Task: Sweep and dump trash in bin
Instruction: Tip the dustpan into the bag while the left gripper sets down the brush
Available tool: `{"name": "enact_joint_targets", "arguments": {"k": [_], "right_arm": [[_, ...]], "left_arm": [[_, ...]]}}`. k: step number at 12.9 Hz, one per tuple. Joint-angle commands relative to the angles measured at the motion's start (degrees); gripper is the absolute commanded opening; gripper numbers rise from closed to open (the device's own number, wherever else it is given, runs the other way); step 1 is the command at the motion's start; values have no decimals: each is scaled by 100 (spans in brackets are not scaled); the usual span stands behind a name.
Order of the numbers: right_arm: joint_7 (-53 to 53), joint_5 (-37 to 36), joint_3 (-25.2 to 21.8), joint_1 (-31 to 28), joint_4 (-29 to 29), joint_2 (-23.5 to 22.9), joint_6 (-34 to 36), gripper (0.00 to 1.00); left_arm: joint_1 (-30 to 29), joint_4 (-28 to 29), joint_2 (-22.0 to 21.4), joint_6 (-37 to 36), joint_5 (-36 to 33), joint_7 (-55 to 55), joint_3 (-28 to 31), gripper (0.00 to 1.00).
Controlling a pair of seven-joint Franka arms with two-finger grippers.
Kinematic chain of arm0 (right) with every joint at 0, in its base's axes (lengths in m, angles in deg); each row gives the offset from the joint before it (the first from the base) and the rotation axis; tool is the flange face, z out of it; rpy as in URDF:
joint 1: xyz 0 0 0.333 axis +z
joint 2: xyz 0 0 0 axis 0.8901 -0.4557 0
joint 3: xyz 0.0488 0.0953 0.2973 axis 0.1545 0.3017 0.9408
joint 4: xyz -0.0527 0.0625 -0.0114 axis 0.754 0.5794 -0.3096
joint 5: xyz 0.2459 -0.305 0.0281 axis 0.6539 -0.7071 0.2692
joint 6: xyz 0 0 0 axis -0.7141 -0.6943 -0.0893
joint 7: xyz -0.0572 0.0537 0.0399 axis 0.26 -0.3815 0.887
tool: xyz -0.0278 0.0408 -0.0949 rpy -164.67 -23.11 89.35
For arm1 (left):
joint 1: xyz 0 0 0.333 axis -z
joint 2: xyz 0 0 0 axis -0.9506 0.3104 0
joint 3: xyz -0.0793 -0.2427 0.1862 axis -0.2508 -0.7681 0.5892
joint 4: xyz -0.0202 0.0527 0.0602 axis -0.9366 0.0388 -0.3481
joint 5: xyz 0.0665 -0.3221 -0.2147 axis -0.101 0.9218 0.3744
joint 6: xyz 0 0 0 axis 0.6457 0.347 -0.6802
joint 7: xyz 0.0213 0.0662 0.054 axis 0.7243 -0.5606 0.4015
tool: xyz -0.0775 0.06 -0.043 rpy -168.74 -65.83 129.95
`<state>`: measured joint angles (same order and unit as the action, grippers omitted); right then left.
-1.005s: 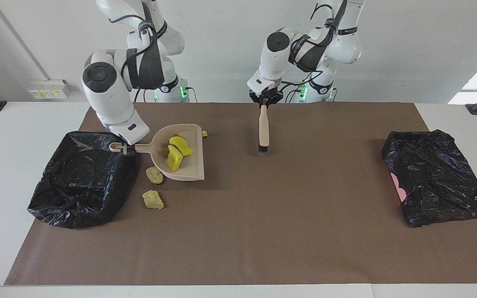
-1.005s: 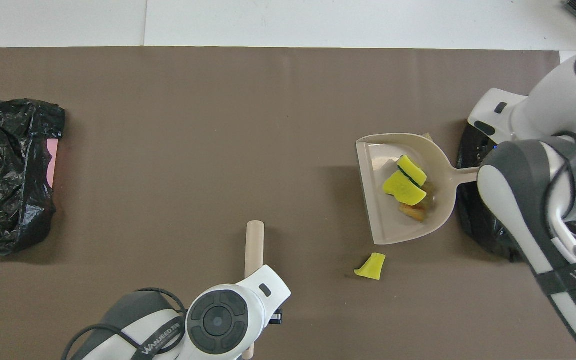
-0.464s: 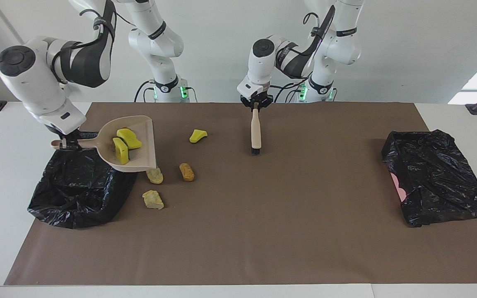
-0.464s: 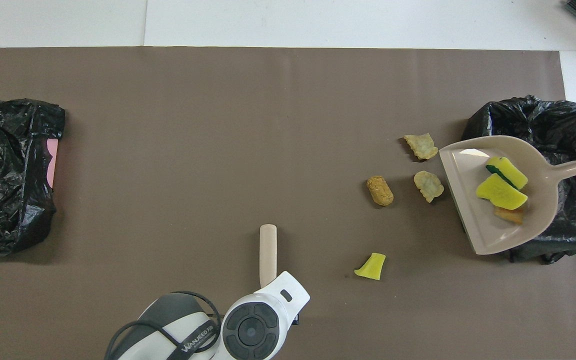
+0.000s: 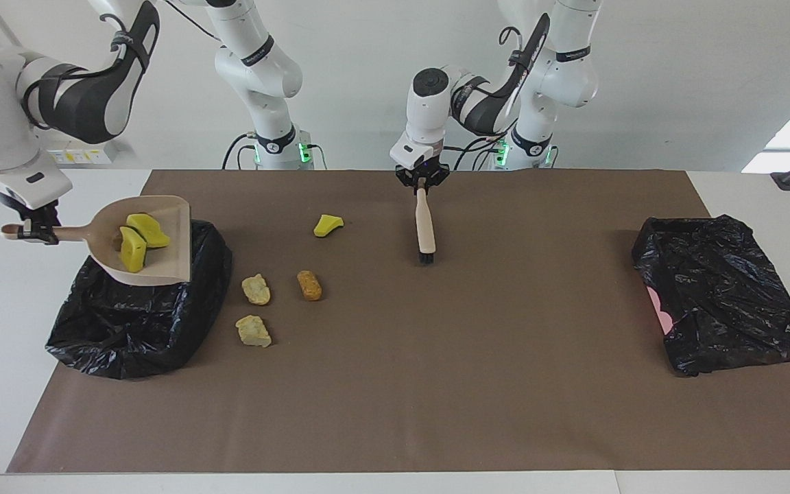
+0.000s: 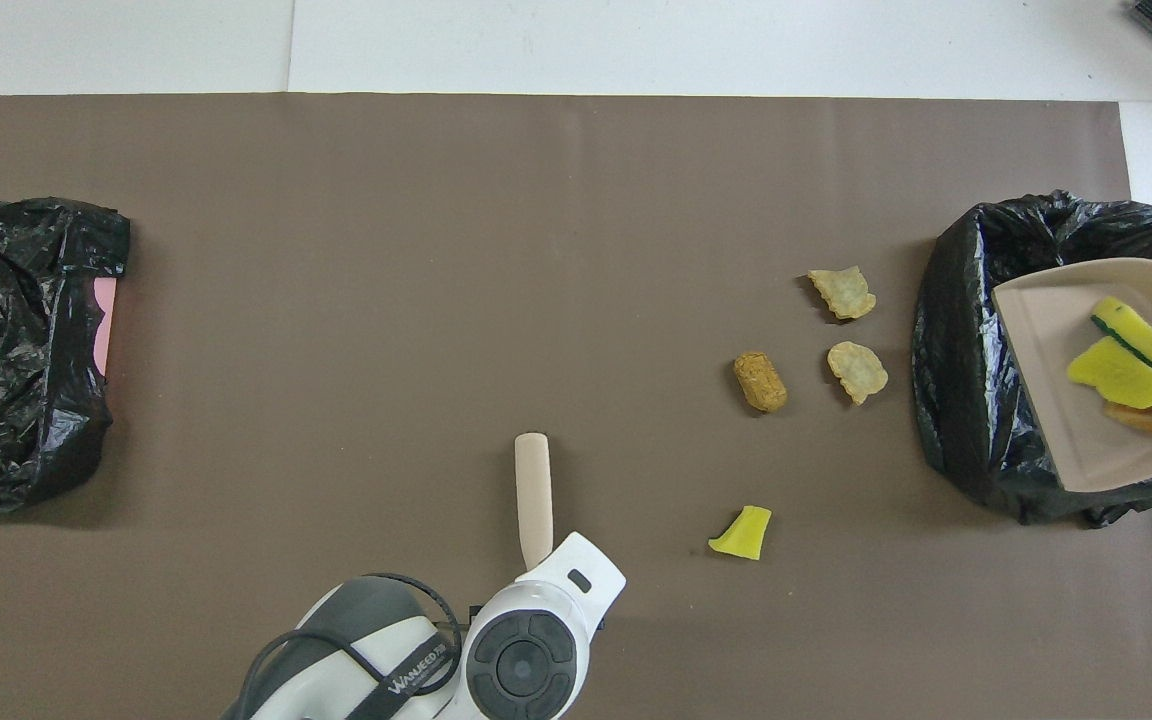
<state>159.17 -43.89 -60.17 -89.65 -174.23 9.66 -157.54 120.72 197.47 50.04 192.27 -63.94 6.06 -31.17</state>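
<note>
Right claw: clamped on dustpan handle, over the black-bagged bin.
Left claw: clamped on brush, over the mat.
Trash: three pieces in dustpan; four on the mat beside the bin, yellow wedge nearest the robots.

Both arms are glossy white with rounded joint housings and dark grey, nearly black sleeves wrapped round the forearm sections. Each wrist joint ends in a round dark grey cap. Black cables loop loosely along the upper links. A grey band with small pale lettering circles the link above each wrist. Green lights glow at the two bases. The left gripper and right gripper are small and black.
</note>
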Motion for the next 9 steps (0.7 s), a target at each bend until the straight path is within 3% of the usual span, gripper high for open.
{"name": "enact_joint_targets", "arguments": {"k": [1,7,9], "right_arm": [[-548,-521,88,-285,119,-83,-459,0],[-1542,-1980,97,-59,49,-13,-408,0],[-1543,-2288,97,39,40,5,-233,0]], "left_arm": [[191,-60,52,59,-134,231,72,0],[217,-60,351,279,-134,346,72,0],[182,-95,308,217,-134,337,72,20]]}}
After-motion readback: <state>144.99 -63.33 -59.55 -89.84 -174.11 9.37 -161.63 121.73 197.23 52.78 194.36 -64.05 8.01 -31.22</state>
